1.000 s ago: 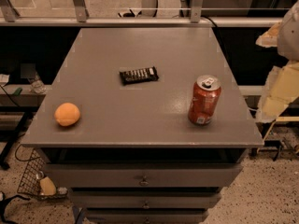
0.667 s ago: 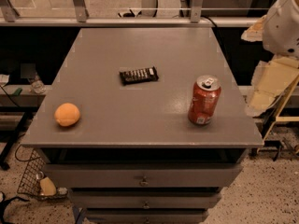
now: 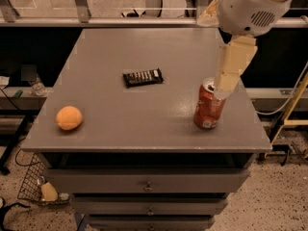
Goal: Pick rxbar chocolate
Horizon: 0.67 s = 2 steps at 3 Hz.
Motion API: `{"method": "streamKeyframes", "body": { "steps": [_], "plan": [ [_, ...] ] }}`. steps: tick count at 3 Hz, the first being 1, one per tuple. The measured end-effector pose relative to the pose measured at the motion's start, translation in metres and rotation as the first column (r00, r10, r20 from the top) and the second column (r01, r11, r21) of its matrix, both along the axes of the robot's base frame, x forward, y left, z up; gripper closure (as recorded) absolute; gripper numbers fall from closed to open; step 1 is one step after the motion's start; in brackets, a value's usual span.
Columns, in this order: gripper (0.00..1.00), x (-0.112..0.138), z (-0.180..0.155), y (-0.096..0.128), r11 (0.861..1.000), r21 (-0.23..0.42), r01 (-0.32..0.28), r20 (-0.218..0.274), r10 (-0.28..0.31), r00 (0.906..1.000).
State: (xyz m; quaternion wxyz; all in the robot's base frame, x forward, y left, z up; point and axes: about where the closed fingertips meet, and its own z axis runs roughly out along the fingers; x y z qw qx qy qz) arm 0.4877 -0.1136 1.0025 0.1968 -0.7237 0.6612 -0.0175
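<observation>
The red soda can [image 3: 208, 109] stood upright on the right side of the grey counter [image 3: 120, 134], near its front edge. Its rim showed at the top, but what it held could not be seen. On the floor at the lower left sat a wire basket [image 3: 33, 189] with a pale, yellowish object in it, too small to name. Below the counter top were closed drawers [image 3: 147, 182] with small knobs. Their contents were shut from view, and the lowest one was cut off by the bottom edge.

The rxbar chocolate [image 3: 142, 77] lay flat near the middle of the counter, a dark bar with a row of pale lettering, its long side running roughly left to right. It sat left of the can and behind it, and nothing touched it. The orange [image 3: 69, 118] rested well apart from it, near the front left corner.

The arm [image 3: 255, 6] came in from the upper right, its white housing cut off by the top edge. The cream-coloured hand [image 3: 226, 83] hung down from it, its lower end in front of the can's top and covering part of the rim. Whether the hand touched the can could not be told. The hand was open. It was well apart from the bar.
</observation>
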Motion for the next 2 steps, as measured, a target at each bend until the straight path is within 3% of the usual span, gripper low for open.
{"method": "streamKeyframes", "body": {
  "steps": [1,2],
  "plan": [
    [0.00,0.0213,-0.0086,0.0437,0.994,-0.013,-0.106,-0.016,0.106,0.9942],
    [0.00,0.0215,-0.0086,0.0438,0.994,-0.013,-0.106,-0.016,0.106,0.9942]
  ]
}}
